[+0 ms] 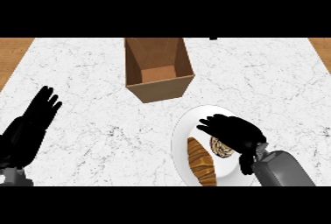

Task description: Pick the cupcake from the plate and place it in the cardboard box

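Observation:
A white plate point(187, 127) lies on the marble counter at the lower right. On it sit a brown croissant point(201, 161) and, just right of it, a cupcake point(222, 148) with a swirled top, partly hidden under my right hand point(234, 131). That hand hovers over the plate with fingers spread and bent down above the cupcake, not closed round it. The open cardboard box point(158, 68) stands upright at the counter's far middle, empty inside. My left hand point(35, 114) rests at the left edge, fingers straight and pointing up.
White marble counter point(97, 131) spreads between the box and the plate. Wooden strips point(13, 52) show at the far left and far right corners.

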`<action>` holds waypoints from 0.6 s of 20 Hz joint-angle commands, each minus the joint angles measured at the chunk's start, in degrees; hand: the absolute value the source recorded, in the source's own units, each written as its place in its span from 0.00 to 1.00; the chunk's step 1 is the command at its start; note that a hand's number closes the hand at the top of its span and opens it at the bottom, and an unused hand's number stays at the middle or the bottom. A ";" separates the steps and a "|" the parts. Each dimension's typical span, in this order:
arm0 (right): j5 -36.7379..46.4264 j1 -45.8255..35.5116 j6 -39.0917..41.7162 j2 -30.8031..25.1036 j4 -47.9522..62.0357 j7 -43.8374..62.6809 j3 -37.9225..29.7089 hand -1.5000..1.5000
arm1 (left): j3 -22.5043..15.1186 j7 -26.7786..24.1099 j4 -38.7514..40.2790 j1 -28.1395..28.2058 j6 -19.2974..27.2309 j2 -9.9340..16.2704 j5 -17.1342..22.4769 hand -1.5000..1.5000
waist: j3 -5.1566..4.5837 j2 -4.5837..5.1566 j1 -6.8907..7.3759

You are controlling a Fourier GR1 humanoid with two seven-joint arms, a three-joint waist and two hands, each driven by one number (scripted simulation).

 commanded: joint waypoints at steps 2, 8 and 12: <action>0.53 -0.38 -2.00 0.25 0.49 -2.88 -1.89 1.00 | 2.71 1.58 1.22 -3.12 -1.62 1.60 1.49 0.50 | 0.00 0.01 -0.05; 2.73 0.76 -6.86 2.82 3.55 -5.86 0.60 1.00 | 1.30 0.32 0.87 -1.38 -0.95 -0.33 -1.29 0.50 | 0.00 0.01 0.00; 3.62 -5.75 -6.63 4.11 8.49 -7.45 -1.90 1.00 | 2.10 -1.08 7.08 -5.53 -1.10 -0.65 -1.41 0.50 | 0.00 0.07 -0.03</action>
